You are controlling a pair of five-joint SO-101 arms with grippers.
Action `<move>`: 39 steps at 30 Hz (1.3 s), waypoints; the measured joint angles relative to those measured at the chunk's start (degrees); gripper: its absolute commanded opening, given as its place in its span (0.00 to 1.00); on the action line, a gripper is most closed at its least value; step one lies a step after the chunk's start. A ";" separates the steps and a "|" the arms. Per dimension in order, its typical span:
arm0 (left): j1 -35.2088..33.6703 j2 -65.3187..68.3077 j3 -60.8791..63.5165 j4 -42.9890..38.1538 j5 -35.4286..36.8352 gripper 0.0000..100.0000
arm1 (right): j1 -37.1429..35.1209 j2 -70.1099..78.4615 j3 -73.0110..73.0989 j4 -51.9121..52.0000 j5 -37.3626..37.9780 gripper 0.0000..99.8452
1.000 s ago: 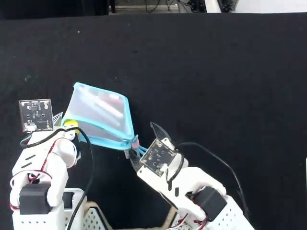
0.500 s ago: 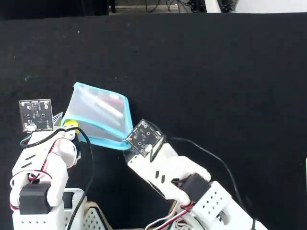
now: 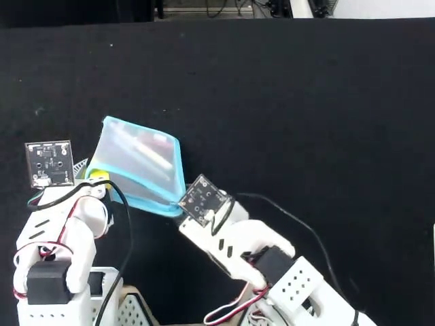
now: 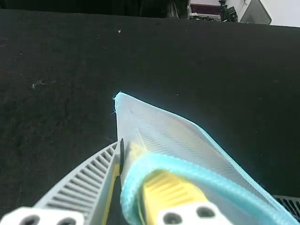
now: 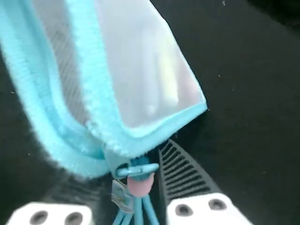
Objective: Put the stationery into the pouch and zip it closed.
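Pouch and both arms on the black table (image 3: pixel 306 102). The pale, teal-edged pouch (image 3: pixel 136 159) lies in front of the two arms, with the stationery (image 3: pixel 151 148) showing faintly through its wall. The left gripper (image 4: pixel 125 159) is closed on one end of the pouch's mouth: the wall is pinched between its white ribbed jaw outside and its yellow jaw inside, and the teal tape curls round the yellow one. The right gripper (image 3: pixel 182 204) sits at the opposite near corner, touching the pouch. There the slider (image 5: pixel 132 166) hangs with its zipper pull (image 5: pixel 136 183), a blue cord with a pink bead, running back into the gripper. Whether the gripper is clamped on the cord cannot be told. From the slider the two tapes spread apart, so the mouth appears unzipped. The zip edge (image 3: pixel 139 195) is the pouch's near side and runs from one gripper to the other. The closing stroke would therefore probably carry the slider from the right arm towards the left, which anchors the far end.
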 measured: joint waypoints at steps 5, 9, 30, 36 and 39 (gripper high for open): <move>0.26 0.00 0.00 0.00 0.00 0.03 | 3.34 0.00 -5.89 9.85 2.20 0.01; 0.26 0.00 0.00 0.00 0.00 0.03 | 3.78 0.00 -12.13 20.66 2.37 0.01; 0.35 0.09 0.00 0.00 0.26 0.03 | 3.78 0.09 -33.41 34.37 2.90 0.01; 0.35 0.09 0.00 0.00 0.26 0.03 | 3.87 1.05 -34.81 30.51 6.42 0.01; 0.09 0.09 0.00 0.00 0.26 0.03 | 3.96 4.40 -34.81 27.52 6.77 0.01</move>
